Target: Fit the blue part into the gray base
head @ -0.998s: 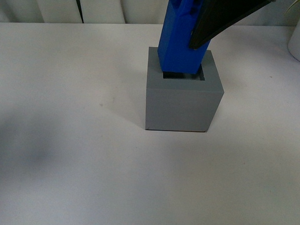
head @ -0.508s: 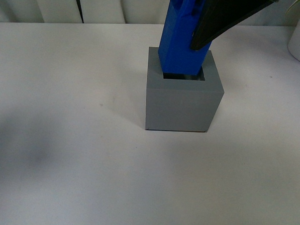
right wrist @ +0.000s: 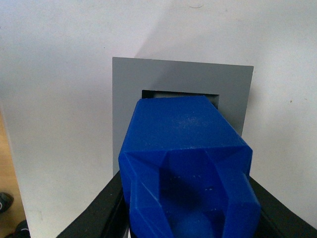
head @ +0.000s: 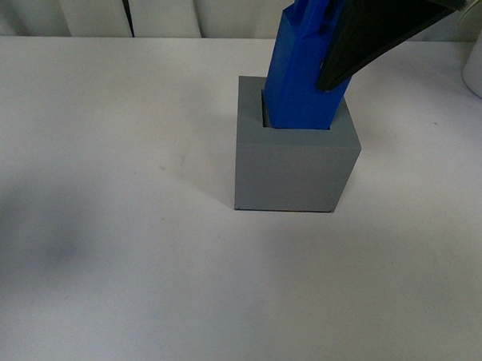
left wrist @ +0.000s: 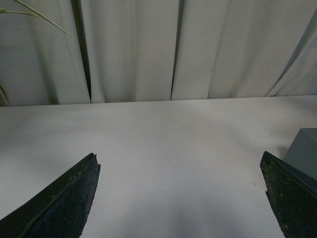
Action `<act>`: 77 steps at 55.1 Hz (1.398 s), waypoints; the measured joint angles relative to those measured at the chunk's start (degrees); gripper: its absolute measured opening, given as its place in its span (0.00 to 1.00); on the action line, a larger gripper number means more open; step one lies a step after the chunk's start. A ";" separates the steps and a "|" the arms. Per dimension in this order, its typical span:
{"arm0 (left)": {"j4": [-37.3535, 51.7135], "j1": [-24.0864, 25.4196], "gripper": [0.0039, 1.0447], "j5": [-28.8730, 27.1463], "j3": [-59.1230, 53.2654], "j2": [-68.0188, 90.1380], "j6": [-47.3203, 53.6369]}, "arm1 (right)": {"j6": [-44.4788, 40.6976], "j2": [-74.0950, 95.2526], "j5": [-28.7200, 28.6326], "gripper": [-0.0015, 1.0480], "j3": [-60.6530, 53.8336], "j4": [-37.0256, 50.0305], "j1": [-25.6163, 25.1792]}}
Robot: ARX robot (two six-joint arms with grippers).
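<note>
I'm at the insertion itself. The blue part point(head: 303, 79) has its lower end inside the mouth of the square recess in the gray base point(head: 293, 171), and I judge it only partly in, since most of the block stands above the rim. In the front view it leans, its top further right than its foot. A thin dark gap point(head: 264, 111) shows along the recess's left wall.

To do this well I would first bring the block upright, so its faces run parallel to the recess walls. Then I would press straight down slowly and let go only when it bottoms out. Pushing while it leans risks wedging an edge on the rim. It could also shove the base across the white surface point(head: 105, 182), because nothing braces it.

The right hand point(right wrist: 190, 215) is closed on the blue part. In the right wrist view its dark fingers point(right wrist: 96, 218) clamp the two opposite sides near the bevelled top. The block therefore hangs directly below the hand, pointing into the base, and a sliver of the open recess point(right wrist: 181, 94) shows beyond its far face.

The left hand point(left wrist: 176, 198) is spread wide and holds nothing. It hovers over bare surface, and only a corner of the gray base point(left wrist: 303, 151) shows beside one of its fingers.
</note>
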 joint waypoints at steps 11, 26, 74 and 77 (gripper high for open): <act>0.00 0.00 0.94 0.00 0.00 0.00 0.00 | -0.22 -0.87 1.40 0.44 -1.68 0.94 -0.11; 0.00 0.00 0.94 0.00 0.00 0.00 0.00 | 0.28 -1.18 -0.42 0.44 -4.17 2.62 0.24; 0.00 0.00 0.94 0.00 0.00 0.00 0.00 | 11.56 -30.36 -16.98 0.93 -32.41 33.48 -7.98; 0.00 0.00 0.94 0.00 0.00 0.00 0.00 | 14.16 -34.05 -18.40 0.93 -36.92 37.88 -9.11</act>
